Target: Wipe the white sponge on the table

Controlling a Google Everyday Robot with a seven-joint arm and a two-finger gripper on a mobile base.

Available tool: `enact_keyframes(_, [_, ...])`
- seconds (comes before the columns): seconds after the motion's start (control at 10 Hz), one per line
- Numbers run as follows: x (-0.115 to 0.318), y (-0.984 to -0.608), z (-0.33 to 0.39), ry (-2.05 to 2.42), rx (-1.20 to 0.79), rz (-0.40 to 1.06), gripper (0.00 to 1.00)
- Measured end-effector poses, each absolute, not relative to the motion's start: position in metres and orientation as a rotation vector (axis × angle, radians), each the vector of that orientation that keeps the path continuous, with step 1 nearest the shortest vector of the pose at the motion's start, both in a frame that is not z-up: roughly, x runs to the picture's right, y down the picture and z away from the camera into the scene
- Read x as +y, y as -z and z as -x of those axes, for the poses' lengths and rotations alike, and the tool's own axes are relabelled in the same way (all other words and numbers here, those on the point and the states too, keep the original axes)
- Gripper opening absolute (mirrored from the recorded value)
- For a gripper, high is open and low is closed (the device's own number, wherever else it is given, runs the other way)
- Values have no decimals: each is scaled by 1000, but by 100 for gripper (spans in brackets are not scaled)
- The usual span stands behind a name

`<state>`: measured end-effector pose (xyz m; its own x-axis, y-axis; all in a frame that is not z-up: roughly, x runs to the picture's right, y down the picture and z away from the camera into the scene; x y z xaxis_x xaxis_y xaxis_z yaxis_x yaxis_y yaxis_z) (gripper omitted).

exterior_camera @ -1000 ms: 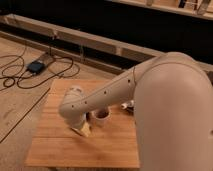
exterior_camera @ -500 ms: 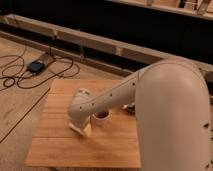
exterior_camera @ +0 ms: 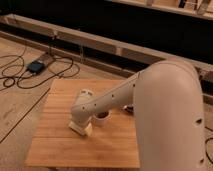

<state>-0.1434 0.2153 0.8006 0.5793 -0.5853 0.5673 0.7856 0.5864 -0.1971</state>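
The hand (exterior_camera: 81,124) hangs low over the table (exterior_camera: 52,147), right at the white sponge (exterior_camera: 79,130) — its opening I cannot tell.

Cream-white gripper (exterior_camera: 81,127) low over the light-brown table (exterior_camera: 55,146) (butcher-block planks); black cables (exterior_camera: 19,80) beyond.

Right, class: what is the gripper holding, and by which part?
Cannot be told. The gripper sits low over the table, beside the cup; the arm hides any hold.
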Motion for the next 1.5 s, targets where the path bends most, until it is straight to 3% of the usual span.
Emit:
enact_keyframes(0.8, [220,-816,142,811,-482,451,77])
enact_keyframes(1.5, [224,-817,142,798,-475,461,7])
